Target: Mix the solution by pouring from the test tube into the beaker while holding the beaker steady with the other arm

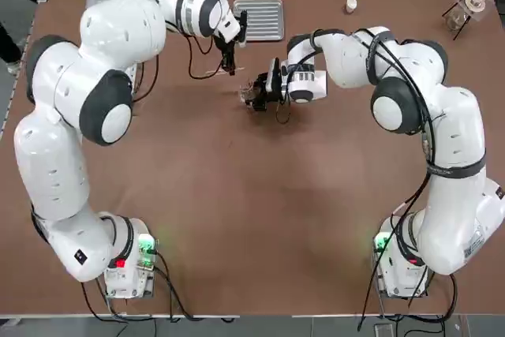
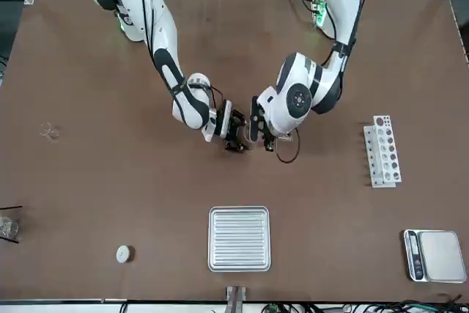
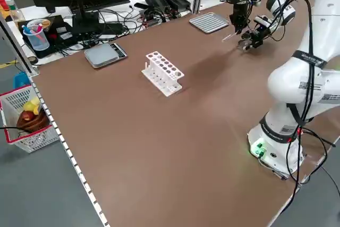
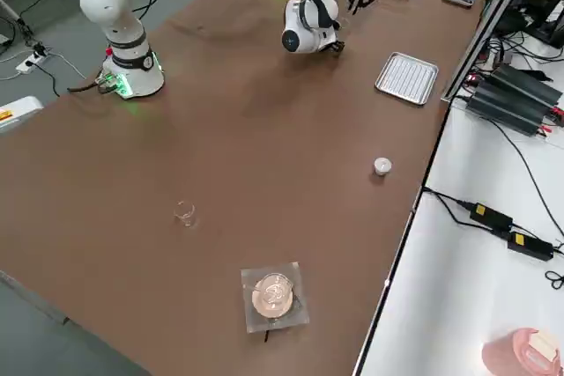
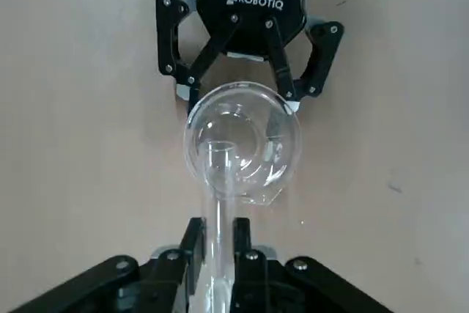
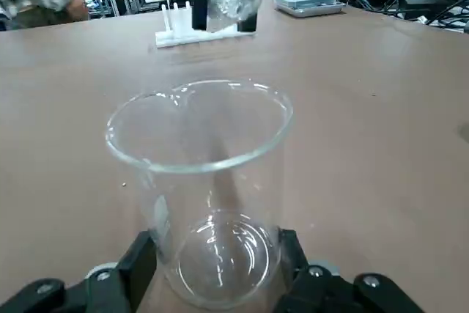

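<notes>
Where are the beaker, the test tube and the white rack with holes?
beaker (image 6: 198,188): right wrist view, on its glass wall.
test tube (image 5: 218,203): left wrist view, on its shaft.
test tube rack (image 2: 383,152): front view, on its holed top.

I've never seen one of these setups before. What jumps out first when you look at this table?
Two big white arms meet near the table's far middle. The right gripper is closed around a small clear beaker standing on the brown table, while the left gripper holds a glass test tube with its mouth over the beaker's open rim. Off to the left side sit a white tube rack and a small scale.
</notes>
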You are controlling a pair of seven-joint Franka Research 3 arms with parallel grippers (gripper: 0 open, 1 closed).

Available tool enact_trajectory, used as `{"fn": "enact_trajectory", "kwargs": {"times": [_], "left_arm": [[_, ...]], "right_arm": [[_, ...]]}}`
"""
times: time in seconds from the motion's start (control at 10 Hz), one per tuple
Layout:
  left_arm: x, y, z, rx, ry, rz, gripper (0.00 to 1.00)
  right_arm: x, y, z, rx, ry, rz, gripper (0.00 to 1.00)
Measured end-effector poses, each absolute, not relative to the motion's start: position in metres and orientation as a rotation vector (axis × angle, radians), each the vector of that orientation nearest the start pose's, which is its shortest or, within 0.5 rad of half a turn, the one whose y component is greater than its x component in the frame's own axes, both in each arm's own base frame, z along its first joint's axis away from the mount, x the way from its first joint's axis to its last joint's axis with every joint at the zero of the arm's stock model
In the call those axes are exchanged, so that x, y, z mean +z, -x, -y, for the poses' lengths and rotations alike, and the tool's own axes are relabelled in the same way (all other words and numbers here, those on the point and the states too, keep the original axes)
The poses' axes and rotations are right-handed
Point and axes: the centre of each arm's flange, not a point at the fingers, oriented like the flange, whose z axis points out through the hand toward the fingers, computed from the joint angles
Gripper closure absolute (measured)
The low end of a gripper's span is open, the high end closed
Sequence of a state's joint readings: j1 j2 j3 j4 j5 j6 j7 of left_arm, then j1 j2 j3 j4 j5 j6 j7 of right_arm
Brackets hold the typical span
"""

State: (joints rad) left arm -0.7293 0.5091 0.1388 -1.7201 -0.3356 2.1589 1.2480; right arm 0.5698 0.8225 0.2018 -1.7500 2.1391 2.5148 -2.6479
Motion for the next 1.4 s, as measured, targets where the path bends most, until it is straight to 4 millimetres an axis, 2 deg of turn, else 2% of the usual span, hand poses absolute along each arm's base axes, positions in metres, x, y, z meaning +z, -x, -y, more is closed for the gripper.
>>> {"fn": "enact_trajectory", "kwargs": {"times": [1.4], "left_arm": [[0.288, -0.526, 0.403, 0.103, 2.119, -2.407, 0.79]], "right_arm": [[0.098, -0.467, -0.434, -1.041, 1.730, 1.336, 0.27]]}}
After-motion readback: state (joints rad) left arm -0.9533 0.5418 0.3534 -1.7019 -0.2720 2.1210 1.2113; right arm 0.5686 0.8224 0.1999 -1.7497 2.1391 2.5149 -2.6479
